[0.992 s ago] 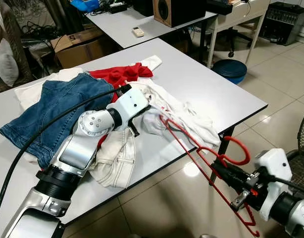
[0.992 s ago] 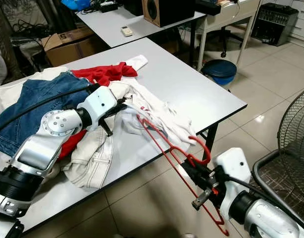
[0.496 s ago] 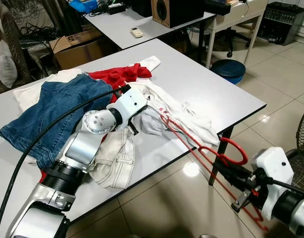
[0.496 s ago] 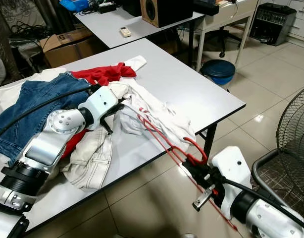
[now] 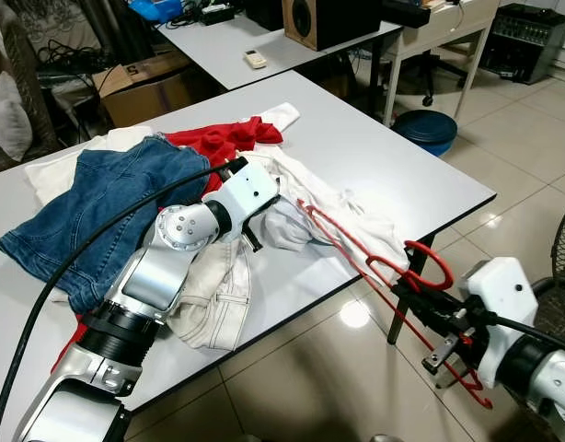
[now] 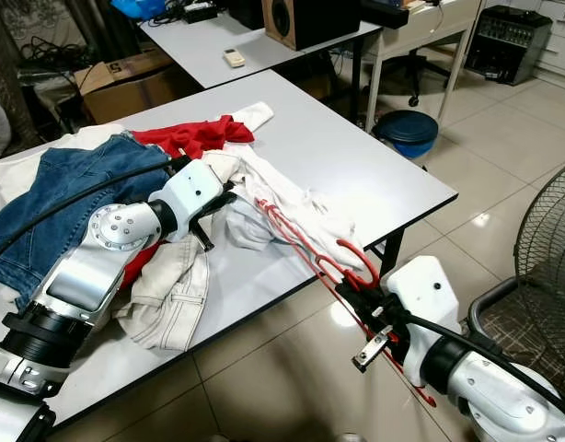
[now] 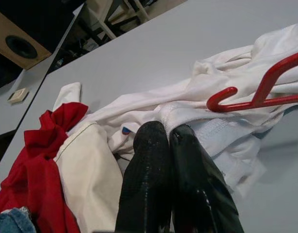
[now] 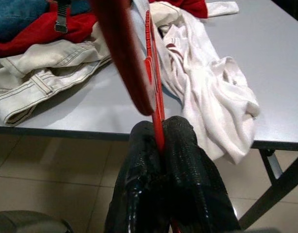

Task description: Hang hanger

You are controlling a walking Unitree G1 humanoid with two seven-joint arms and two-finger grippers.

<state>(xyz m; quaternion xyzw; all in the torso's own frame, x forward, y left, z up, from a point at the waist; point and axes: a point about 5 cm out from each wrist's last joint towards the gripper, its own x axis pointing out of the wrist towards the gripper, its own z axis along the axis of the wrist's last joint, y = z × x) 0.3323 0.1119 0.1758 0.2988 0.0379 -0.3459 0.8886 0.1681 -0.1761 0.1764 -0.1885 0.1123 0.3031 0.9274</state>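
Right gripper (image 5: 407,296) pinches the red hanger (image 5: 351,250) tight, off the table (image 5: 374,152) edge. Its far end lies on the white shirt (image 5: 356,221) and might snag. Left gripper (image 7: 168,145) is closed, holding the white shirt.

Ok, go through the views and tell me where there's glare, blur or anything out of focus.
Left eye view: sharp, with ceiling-light glare on the floor tiles under the table edge. Right eye view: the same, evenly lit. Left wrist view: the black fingers are soft, the clothes beyond sharper. Right wrist view: the red hanger close to the lens is a blurred smear.
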